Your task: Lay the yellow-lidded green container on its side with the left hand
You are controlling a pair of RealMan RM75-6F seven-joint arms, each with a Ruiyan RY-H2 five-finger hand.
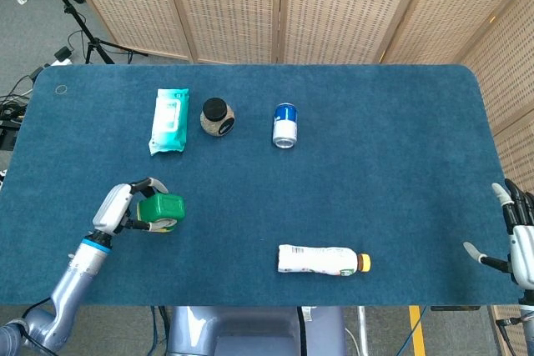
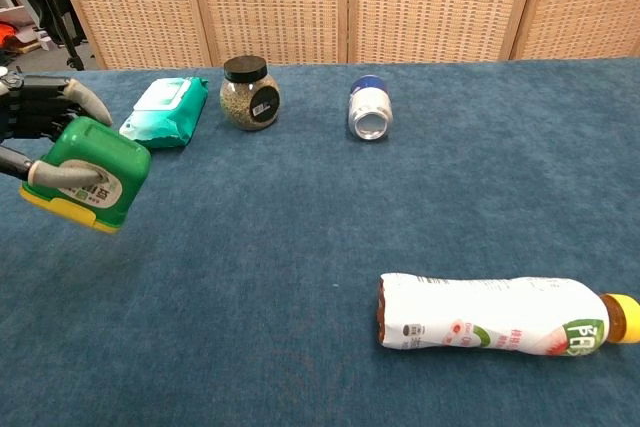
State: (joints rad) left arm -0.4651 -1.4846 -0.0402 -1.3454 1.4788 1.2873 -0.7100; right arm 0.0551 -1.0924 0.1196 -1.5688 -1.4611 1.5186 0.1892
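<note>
The left hand [image 2: 40, 137] gripped the green container [image 2: 92, 172] near the table's [image 1: 375, 164] left edge, fingers wrapped around it, raised and tipped, not yet laid down.

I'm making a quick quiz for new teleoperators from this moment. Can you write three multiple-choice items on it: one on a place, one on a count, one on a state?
1. Where is the black-lidded jar?
A. between the wipes pack and the blue can
B. beside the white bottle
C. at the table's right edge

2. How many things on the table have a yellow cap or lid?
A. one
B. two
C. four

3. What is the green container's state?
A. standing free
B. held tilted by the left hand
C. held by the right hand

Answers: 1 A, it sits in the far row between them. 2 B, the green container and the white bottle. 3 B, fingers wrap it, lid lower left.
</note>
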